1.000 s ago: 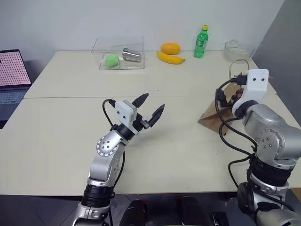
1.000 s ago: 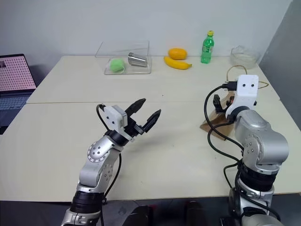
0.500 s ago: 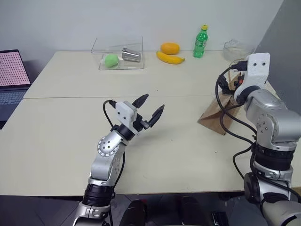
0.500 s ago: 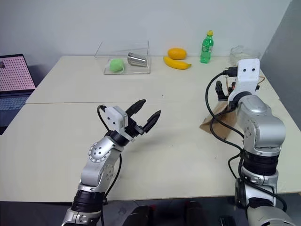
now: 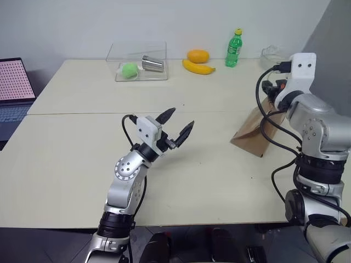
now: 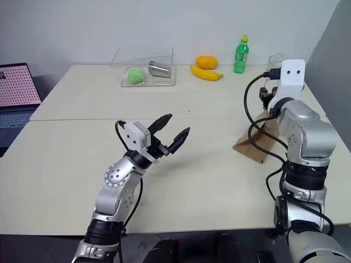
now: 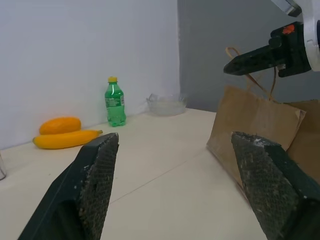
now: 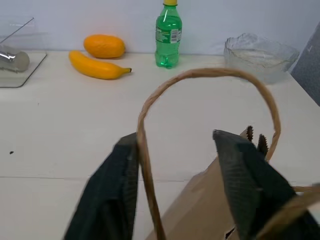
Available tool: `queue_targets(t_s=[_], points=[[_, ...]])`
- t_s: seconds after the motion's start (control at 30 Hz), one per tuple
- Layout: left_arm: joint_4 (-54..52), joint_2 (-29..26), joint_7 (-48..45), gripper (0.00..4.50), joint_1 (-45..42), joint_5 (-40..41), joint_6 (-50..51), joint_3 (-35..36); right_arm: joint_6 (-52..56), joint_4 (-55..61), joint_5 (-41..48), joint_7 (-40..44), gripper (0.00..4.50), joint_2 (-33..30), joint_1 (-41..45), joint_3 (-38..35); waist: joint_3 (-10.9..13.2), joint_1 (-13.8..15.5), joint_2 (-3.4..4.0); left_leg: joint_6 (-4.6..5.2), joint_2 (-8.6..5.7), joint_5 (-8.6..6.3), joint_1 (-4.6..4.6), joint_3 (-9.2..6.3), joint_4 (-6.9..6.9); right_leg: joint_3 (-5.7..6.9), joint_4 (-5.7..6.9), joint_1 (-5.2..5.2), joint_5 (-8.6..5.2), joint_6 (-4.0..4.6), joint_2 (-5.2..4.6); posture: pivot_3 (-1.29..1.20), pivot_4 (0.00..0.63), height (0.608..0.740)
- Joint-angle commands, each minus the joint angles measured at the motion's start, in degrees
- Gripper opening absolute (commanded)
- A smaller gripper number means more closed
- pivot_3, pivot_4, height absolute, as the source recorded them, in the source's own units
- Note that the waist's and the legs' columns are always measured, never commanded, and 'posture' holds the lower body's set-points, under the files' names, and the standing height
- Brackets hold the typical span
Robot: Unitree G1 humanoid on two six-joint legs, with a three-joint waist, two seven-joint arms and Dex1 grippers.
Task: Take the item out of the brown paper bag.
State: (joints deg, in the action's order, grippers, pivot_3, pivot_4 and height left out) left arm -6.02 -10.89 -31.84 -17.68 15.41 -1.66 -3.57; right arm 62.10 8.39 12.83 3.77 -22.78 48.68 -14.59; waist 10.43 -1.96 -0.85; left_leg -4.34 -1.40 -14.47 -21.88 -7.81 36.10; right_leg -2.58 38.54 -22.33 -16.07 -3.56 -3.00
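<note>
Beige tabletop (image 5: 82, 153): left gripper (image 5: 176, 125) spread wide, empty; right gripper (image 8: 175, 170) half-closed straddling brown paper bag (image 5: 253, 131) handle.

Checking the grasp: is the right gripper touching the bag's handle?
Cannot tell. In the right wrist view the handle arcs between the right gripper's fingers, no contact plainly visible.
</note>
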Motion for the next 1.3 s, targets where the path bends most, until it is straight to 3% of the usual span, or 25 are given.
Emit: queue_targets(t_s=[0.03, 0.13, 0.4, 0.57, 0.77, 0.87, 1.07, 1.3], points=[[-0.89, 0.14, -0.06, 3.75, -0.92, 0.18, -1.12, 0.18, -0.49, 0.04, 1.35, 1.25, 1.04, -1.19, 2.8, -1.83, 0.0, 0.0, 0.0, 0.0, 0.0, 0.0, 0.0, 0.0, 0.0, 0.0, 0.0, 0.0, 0.0, 0.0, 0.0, 0.0, 0.15, 0.74], [-0.99, 0.04, -0.19, 3.75, -0.88, 0.34, -1.12, 0.32, 0.02, -1.46, 2.28, 2.23, 0.07, -1.83, 4.16, -2.84, 0.0, 0.04, 0.0, 0.0, 0.0, 0.0, 0.0, 0.01, 0.0, -0.01, 0.0, 0.0, 0.0, 0.0, 0.0, 0.0, 0.15, 0.74], [-3.91, -1.61, -0.86, 3.75, 0.15, 3.21, 2.57, 1.87, 0.25, -5.55, 6.66, 11.62, 0.07, -8.44, 7.39, -2.09, 0.06, 0.03, 0.05, 0.0, 0.0, 0.0, -0.02, 0.01, -0.01, 0.0, -0.02, -0.01, 0.0, 0.0, 0.0, 0.0, 0.15, 0.74], [-8.11, -3.27, -0.83, 3.75, 0.09, 8.75, 10.27, 3.31, -3.45, -11.93, 9.47, 26.23, 0.07, -15.39, 12.17, 3.57, 0.17, -0.05, 0.14, 0.01, 0.0, 0.0, -0.02, 0.03, -0.01, -0.01, -0.03, -0.02, 0.0, 0.0, 0.0, 0.0, 0.15, 0.74], [-15.47, -9.16, -4.55, 3.75, 2.42, 15.77, 19.8, 4.3, -12.05, -19.89, 8.57, 47.05, 0.07, -20.84, 17.23, 15.02, 0.24, -0.46, 0.15, 0.01, 0.03, -0.01, -0.06, 0.05, -0.05, 0.0, -0.19, -0.02, -0.01, -0.01, 0.01, 0.0, 0.15, 0.74], [-17.15, -12.16, -6.3, 3.75, 3.77, 17.99, 22.54, 5.36, -17.97, -23.71, 6.31, 54.09, 0.07, -21.13, 20.23, 19.73, 0.26, -0.8, 0.16, 0.01, 0.05, -0.01, -0.1, 0.04, -0.05, 0.03, -0.34, -0.01, 0.0, -0.01, 0.01, 0.0, 0.15, 0.74], [-21.32, -17.2, -8.53, 3.75, 7.74, 23.26, 28.49, 7.7, -40.76, -32.87, -1.78, 66.19, 0.07, -18.24, 26.92, 27.96, 0.41, -1.16, 0.19, 0.0, 0.06, -0.02, -0.17, 0.02, -0.08, 0.05, -0.48, -0.03, 0.0, -0.01, 0.0, 0.0, 0.15, 0.74], [-24.82, -19.05, -7.73, 3.75, 11.34, 25.6, 31.6, 8.66, -68.21, -47.66, -13.29, 72.08, 0.07, -12.27, 35.22, 35.14, 0.46, -1.31, 0.22, -0.02, 0.08, -0.03, -0.19, 0.01, -0.12, 0.07, -0.53, -0.07, 0.0, -0.01, -0.02, 0.0, 0.15, 0.74]])
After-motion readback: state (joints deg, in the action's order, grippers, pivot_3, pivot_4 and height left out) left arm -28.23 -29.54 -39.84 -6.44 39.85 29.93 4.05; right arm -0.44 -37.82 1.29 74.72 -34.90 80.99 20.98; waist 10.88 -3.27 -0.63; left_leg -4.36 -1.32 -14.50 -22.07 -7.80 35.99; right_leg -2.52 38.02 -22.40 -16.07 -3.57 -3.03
